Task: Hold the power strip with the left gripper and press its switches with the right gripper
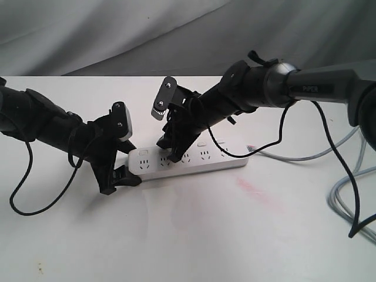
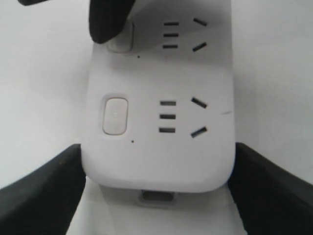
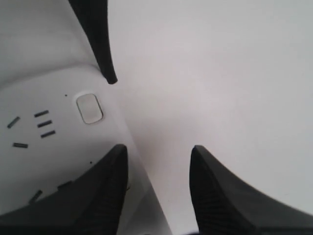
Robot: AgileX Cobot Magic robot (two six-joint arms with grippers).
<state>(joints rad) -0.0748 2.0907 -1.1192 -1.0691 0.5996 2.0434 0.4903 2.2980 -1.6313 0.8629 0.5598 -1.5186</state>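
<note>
Left pincer (image 2: 156,147) clamped on power strip (image 1: 217,161) end. Right pincer (image 3: 156,152) apart, fingertip (image 2: 107,24) on second switch (image 2: 122,45) from it; others likely remain.

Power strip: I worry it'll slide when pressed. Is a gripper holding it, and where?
Yes. The left gripper clamps the power strip across its width at its end. The right gripper, open, holds nothing.
</note>
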